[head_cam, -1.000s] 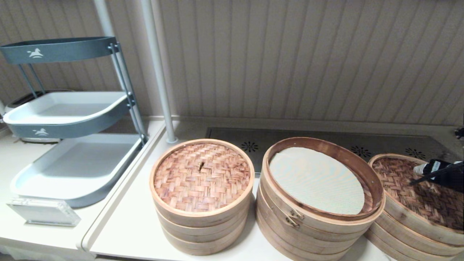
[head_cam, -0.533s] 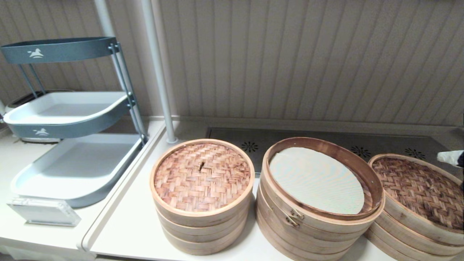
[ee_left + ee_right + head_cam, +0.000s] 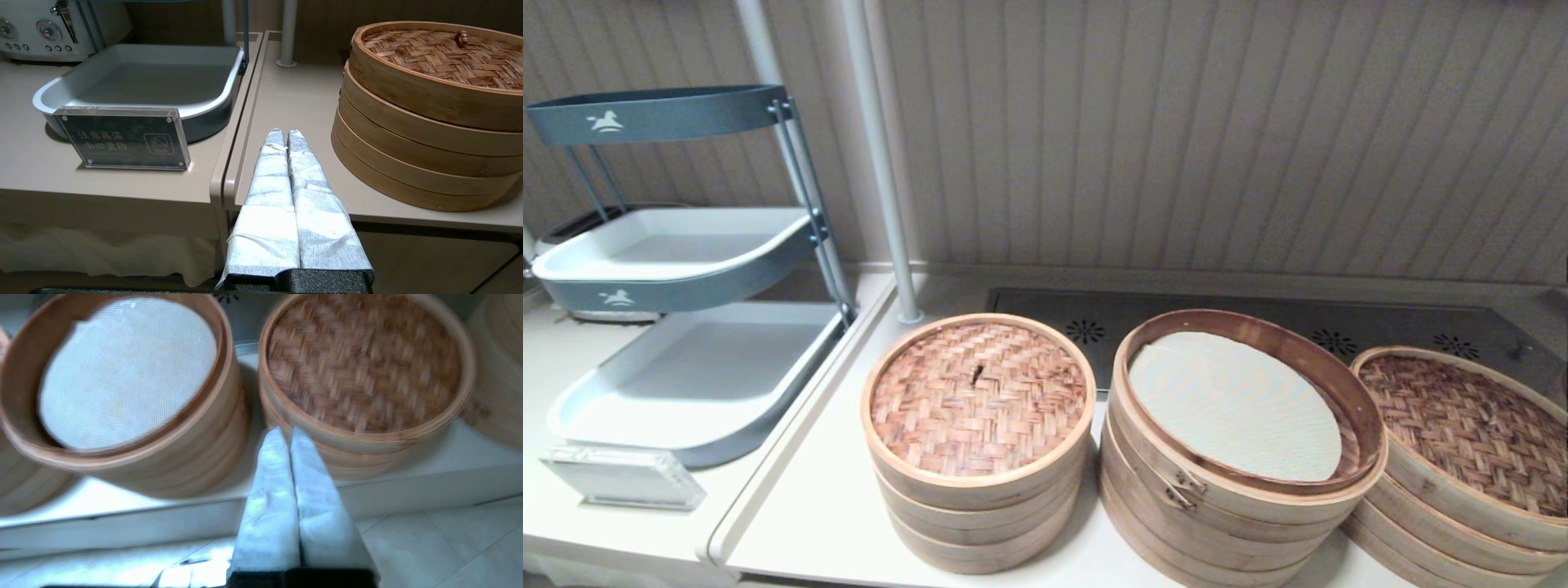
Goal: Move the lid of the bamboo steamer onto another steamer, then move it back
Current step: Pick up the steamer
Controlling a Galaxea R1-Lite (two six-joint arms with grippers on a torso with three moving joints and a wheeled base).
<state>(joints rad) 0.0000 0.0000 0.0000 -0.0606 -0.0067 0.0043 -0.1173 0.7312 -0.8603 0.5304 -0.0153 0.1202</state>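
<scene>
Ribbed wall panelling backs a pale surface [image 3: 833, 498]. Middle clasped steamer stack [image 3: 1225, 506] stands uncovered, mesh liner exposed. Another steamer [image 3: 1462, 457], rightmost, carries a dark woven top; the bamboo steamer lid lies there; whether it has already been put back cannot be told. Left gripper [image 3: 282, 136] and right gripper [image 3: 284, 435] pressed together, empty, off the surface's front edge.

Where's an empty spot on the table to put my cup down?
Bare counter lies between the grey tray rack and the left steamer stack. The steamers themselves crowd together, the open middle stack almost touching the dark-topped one.
</scene>
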